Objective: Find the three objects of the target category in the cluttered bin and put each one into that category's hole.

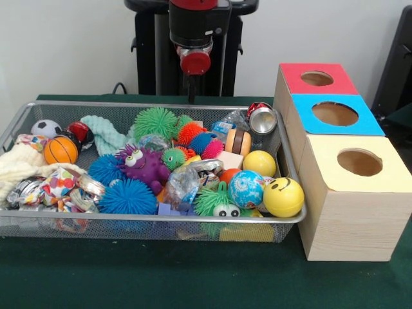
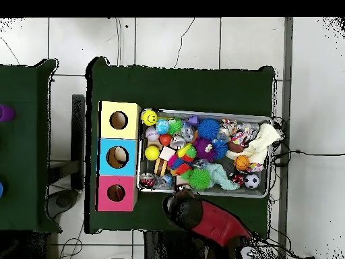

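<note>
One bin (image 1: pixel 288 222) holds two yellow balls (image 1: pixel 283 196), perhaps three blue spiky ones (image 1: pixel 127 197); three holes (image 1: pixel 360 162) stand beside. The hand (image 1: pixel 192 96) hangs behind; its grip is empty.

We see a plain pale wall (image 1: pixel 64 45) behind the gripper (image 1: pixel 191 96), evenly lit with no hard shadows. Below the gripper and spreading out on both sides lies a table covered in dark green cloth (image 1: pixel 193 277). A black cable (image 1: pixel 120 86) curls up from the cloth beside the gripper, against the wall. In the front view a dark piece of furniture (image 1: pixel 398 64) stands well off to one side of the gripper, cut by the frame. From overhead, we see a floor of large pale tiles (image 2: pixel 202 40) with dark grout lines beyond the table, thin cables (image 2: pixel 310 154) trailing across it, and a second green-covered table (image 2: pixel 27 148) well apart from the gripper.
</note>
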### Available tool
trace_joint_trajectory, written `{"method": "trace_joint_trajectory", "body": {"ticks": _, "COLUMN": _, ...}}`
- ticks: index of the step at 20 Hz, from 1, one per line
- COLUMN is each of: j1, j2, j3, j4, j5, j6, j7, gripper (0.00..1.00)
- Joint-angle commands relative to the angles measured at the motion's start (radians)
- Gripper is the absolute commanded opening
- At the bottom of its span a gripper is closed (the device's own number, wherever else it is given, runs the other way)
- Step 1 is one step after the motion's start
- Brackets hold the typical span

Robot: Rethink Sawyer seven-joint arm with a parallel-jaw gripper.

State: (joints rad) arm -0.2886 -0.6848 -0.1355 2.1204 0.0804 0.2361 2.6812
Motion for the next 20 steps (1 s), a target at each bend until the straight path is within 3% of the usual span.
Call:
{"method": "trace_joint_trajectory", "body": {"ticks": 1, "j1": 0.016, "j2": -0.038, "j3": 0.062, "j4": -0.161, "j5": 0.066, "j6": 0.157, "j7": 0.071, "gripper": 1.00}}
{"method": "trace_joint_trajectory", "body": {"ticks": 9, "j1": 0.042, "j2": -0.035, "j3": 0.041, "j4": -0.220, "j5": 0.077, "j6": 0.239, "j7": 0.088, "gripper": 1.00}}
{"method": "trace_joint_trajectory", "body": {"ticks": 20, "j1": 0.102, "j2": 0.082, "j3": 0.005, "j4": -0.367, "j5": 0.099, "j6": 0.272, "j7": 0.126, "gripper": 1.00}}
